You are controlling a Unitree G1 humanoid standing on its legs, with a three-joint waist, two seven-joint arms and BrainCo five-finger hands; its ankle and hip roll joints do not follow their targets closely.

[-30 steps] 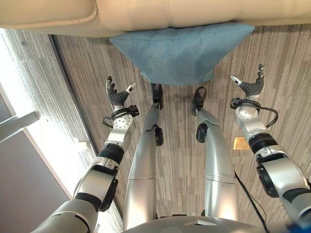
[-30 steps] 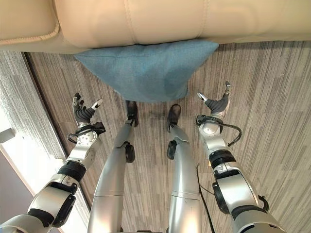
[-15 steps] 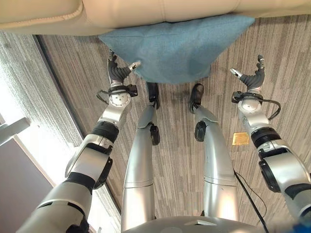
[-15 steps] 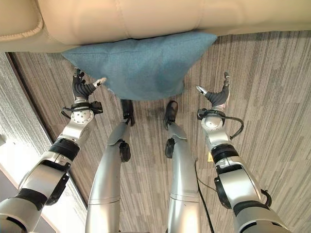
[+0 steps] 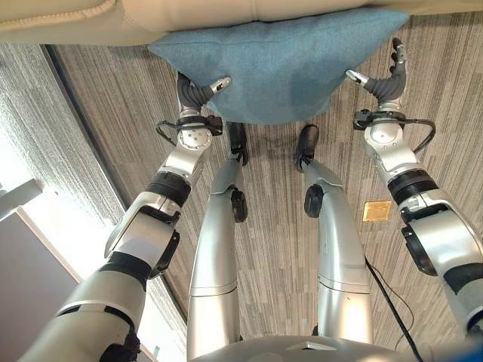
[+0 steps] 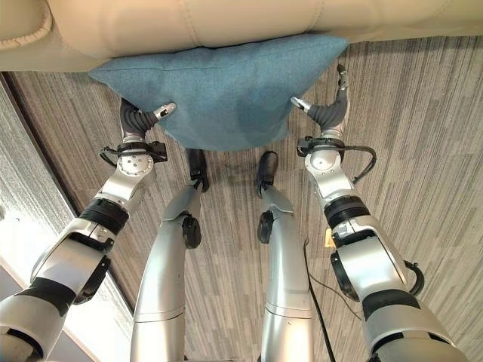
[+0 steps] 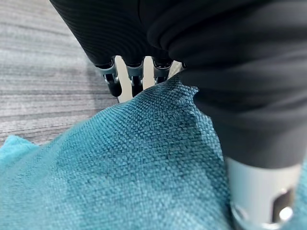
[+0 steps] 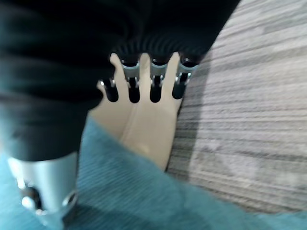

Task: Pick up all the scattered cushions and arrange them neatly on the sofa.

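Observation:
A blue cushion [image 5: 279,53] leans against the front of the cream sofa [image 5: 189,11]. My left hand [image 5: 195,94] is at the cushion's near left edge. Its thumb lies on top of the cloth [image 7: 120,167] and its straight fingers [image 7: 114,81] reach past the edge, so the hand is open. At the cushion's right corner my right hand [image 5: 386,83] is open too, fingers [image 8: 156,86] straight toward the sofa and the thumb spread over the cloth [image 8: 144,201].
Grey striped carpet covers the floor. A small brass floor plate [image 5: 375,211] sits at the right, near my right forearm. A bright white ledge [image 5: 23,196] and a paler carpet strip run along the left side.
Both hands have moved forward from the open floor to the cushion's edges. The left thumb now lies on the cloth. The view has shifted slightly away from the sofa.

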